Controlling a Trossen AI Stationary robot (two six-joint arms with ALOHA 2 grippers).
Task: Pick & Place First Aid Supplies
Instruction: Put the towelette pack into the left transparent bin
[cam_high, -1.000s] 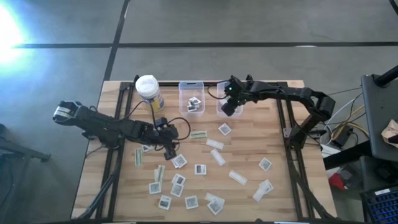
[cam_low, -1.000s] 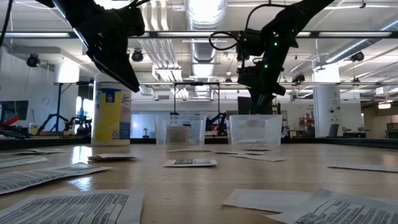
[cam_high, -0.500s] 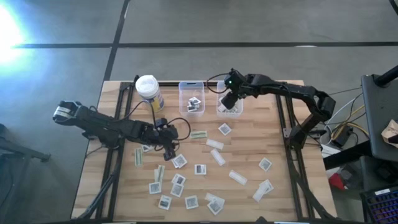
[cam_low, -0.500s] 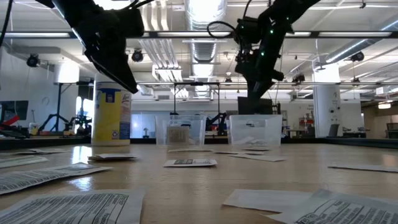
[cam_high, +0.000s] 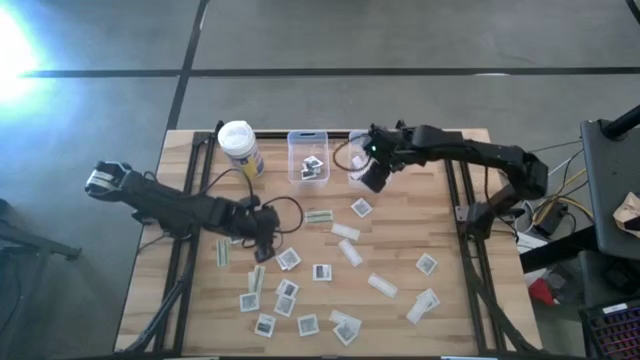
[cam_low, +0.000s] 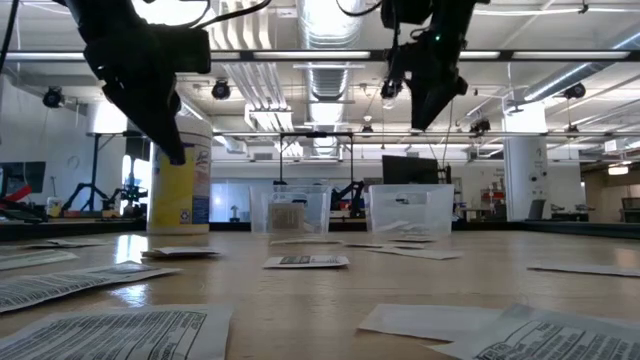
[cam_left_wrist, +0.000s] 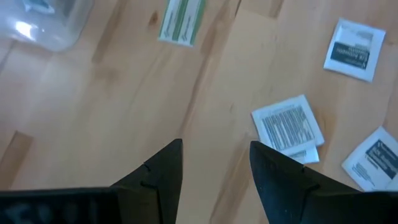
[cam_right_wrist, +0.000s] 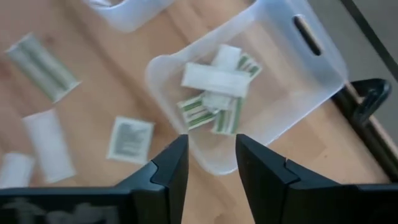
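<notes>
The left gripper (cam_high: 266, 226) is hovering with jaws parted and empty over the wooden table (cam_high: 400, 240), just beside a square packet (cam_left_wrist: 287, 128). Scattered packets (cam_high: 322, 272) are lying across the boards. The right gripper (cam_high: 374, 178) is hanging open, holding nothing, above the right bin (cam_right_wrist: 261, 93), where narrow strips (cam_right_wrist: 214, 79) are resting.

I see my left gripper (cam_high: 262, 231) low at centre-left, fingers parted and empty, my right gripper (cam_high: 372, 178) parted, upper centre.
</notes>
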